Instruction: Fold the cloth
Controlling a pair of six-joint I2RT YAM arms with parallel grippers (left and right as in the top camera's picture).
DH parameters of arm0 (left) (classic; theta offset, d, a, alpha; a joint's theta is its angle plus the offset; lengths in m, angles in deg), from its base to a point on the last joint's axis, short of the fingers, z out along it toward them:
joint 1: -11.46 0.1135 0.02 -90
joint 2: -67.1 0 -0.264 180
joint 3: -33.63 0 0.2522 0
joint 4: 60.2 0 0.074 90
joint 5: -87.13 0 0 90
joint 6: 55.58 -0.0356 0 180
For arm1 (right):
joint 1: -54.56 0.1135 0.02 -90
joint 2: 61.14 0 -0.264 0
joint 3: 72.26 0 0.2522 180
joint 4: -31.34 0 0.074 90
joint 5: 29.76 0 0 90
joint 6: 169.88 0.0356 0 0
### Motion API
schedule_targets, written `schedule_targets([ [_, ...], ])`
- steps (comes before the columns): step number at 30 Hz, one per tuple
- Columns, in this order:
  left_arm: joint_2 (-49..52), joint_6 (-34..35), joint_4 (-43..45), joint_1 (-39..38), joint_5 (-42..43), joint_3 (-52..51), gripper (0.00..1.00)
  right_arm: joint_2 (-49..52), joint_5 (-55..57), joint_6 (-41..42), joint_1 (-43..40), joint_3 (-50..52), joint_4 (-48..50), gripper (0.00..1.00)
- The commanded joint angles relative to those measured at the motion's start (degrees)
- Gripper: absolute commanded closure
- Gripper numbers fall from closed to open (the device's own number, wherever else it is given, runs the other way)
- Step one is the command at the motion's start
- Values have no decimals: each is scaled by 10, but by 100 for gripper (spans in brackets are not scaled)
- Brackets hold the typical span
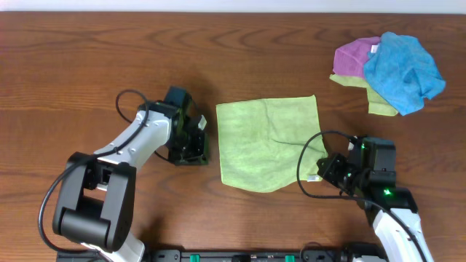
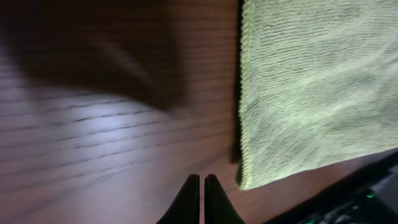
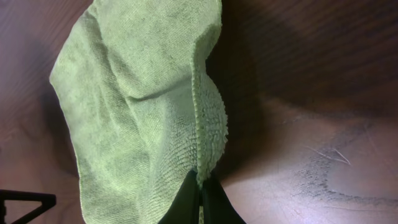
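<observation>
The lime-green cloth point(image 1: 268, 142) lies spread on the wooden table at the centre. My right gripper point(image 1: 328, 171) is at its front right corner, shut on the cloth's edge point(image 3: 200, 185), which is pinched and lifted into a ridge point(image 3: 208, 118). My left gripper point(image 1: 196, 142) is just left of the cloth, shut and empty, its fingertips point(image 2: 202, 180) over bare wood beside the cloth's corner point(image 2: 249, 177). The cloth's left edge point(image 2: 298, 93) fills the right of the left wrist view.
A pile of cloths sits at the back right: a bright blue one point(image 1: 404, 69) on top, a purple one point(image 1: 355, 57) and narrow yellow-green strips point(image 1: 378, 105) beneath. Cables loop beside both arms. The table's front edge holds dark hardware point(image 1: 240, 255).
</observation>
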Motion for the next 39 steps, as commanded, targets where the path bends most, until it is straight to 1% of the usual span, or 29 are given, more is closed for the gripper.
schedule_targets([
  [1,-5,61,24,-3,52,-22,94,1,6,-17,-1,-8,-2,99],
  [4,-7,94,53,-8,68,-47,94,1,6,-17,-1,-8,-2,99],
  [7,-7,135,102,-21,89,-80,94,1,1,-19,-1,-8,-2,99],
  [17,-8,230,210,-57,89,-148,94,1,-9,-21,-1,-8,-2,99],
  [21,-8,223,207,-54,87,-156,93,1,-14,-21,-1,-8,-2,99],
  [24,-9,209,195,-46,88,-156,91,1,-18,-21,-1,-8,-2,99],
  [28,-12,177,171,-23,115,-156,89,1,-21,-30,0,-8,-2,99],
  [31,-16,154,162,-2,140,-156,85,1,-22,-30,-1,-8,-1,99],
  [32,-17,148,162,4,150,-156,82,1,-22,-30,-1,-8,-1,99],
  [34,-17,139,162,17,165,-156,78,1,-22,-30,0,-8,-1,99],
  [35,-17,137,162,22,167,-156,73,1,-22,-30,0,-8,-1,99],
  [37,-17,130,166,28,177,-156,54,1,-24,-30,0,-8,0,99],
  [39,-17,126,172,28,187,-156,33,1,-24,-29,-1,-8,3,99],
])
